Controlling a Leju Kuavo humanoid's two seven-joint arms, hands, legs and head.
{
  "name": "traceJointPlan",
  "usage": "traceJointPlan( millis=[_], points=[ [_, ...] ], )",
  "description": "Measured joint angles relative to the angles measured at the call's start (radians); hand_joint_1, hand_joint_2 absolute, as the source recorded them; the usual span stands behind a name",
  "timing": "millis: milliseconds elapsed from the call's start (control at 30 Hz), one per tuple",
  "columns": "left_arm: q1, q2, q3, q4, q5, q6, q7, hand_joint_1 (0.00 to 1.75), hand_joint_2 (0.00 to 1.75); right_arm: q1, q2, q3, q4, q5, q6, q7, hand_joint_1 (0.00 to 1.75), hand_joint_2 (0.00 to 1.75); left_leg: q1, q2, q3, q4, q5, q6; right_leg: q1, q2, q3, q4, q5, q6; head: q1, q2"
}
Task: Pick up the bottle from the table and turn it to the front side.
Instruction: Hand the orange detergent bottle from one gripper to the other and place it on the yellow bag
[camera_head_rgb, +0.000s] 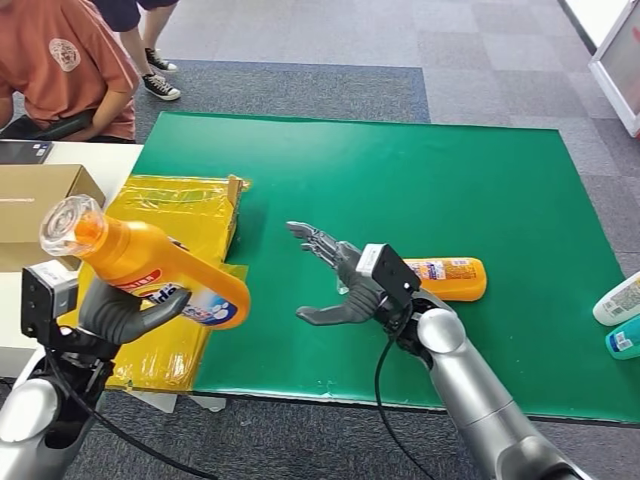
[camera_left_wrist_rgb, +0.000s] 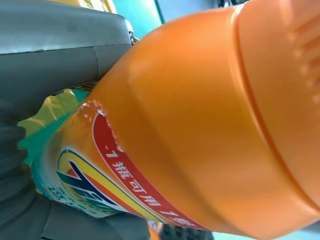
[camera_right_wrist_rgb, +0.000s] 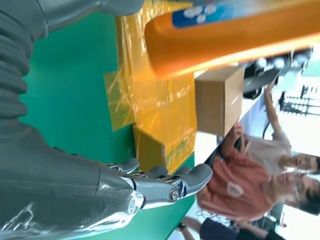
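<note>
The left hand (camera_head_rgb: 124, 310) grips the orange bottle (camera_head_rgb: 151, 265) above the bench (camera_head_rgb: 453, 190), its fingers (camera_head_rgb: 155, 308) wrapped under the body, clear cap tilted up and away from them. The right hand (camera_head_rgb: 340, 285) hovers with fingers (camera_head_rgb: 313, 238) spread wide, holding nothing. A second bottle (camera_head_rgb: 449, 278) lies flat just behind that wrist. A yellow-wrapped box (camera_head_rgb: 181, 210) sits beyond the left fingers.

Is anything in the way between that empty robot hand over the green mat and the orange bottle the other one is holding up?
Nothing visible. The right robot hand hangs open over the green mat, and bare mat lies between it and the orange bottle held in the left robot hand. A second bottle lies behind the right wrist.
</note>
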Motion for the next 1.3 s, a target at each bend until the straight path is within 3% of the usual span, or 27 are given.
traceJointPlan(
  millis=[233,467,667,933,1300],
  points=[
    [0.083,-0.013,0.088,-0.032,-0.098,0.024,0.006,1.75,1.75,0.001,0.008,-0.066,0.002,0.033,-0.011,0.015,0.0,1.75,0.0,0.0,0.0,0.0,0.0,0.0,0.0,0.0,0.0,0.0,0.0,0.0,0.0,0.0],
    [0.098,-0.083,0.162,-0.07,-0.544,0.181,0.099,1.75,1.75,0.005,0.024,-0.138,-0.03,0.057,-0.067,0.08,0.0,1.75,0.0,0.0,0.0,0.0,0.0,0.0,0.0,0.0,0.0,0.0,0.0,0.0,0.0,0.0],
    [0.103,-0.134,0.214,-0.087,-0.759,0.223,0.115,1.75,1.75,0.023,0.029,-0.196,-0.049,0.075,-0.079,0.084,0.0,1.75,0.0,0.0,0.0,0.0,0.0,0.0,0.0,0.0,0.0,0.0,0.0,0.0,0.0,0.0],
    [0.106,-0.165,0.244,-0.092,-0.907,0.259,0.128,1.75,1.75,0.024,0.036,-0.23,-0.052,0.09,-0.084,0.084,0.0,1.75,0.0,0.0,0.0,0.0,0.0,0.0,0.0,0.0,0.0,0.0,0.0,0.0,0.0,0.0],
    [0.099,-0.17,0.24,-0.091,-1.434,0.385,0.157,1.75,1.75,0.023,0.049,-0.249,-0.064,0.122,-0.083,0.082,0.0,1.75,0.0,0.0,0.0,0.0,0.0,0.0,0.0,0.0,0.0,0.0,0.0,0.0,0.0,0.0]
  ],
)
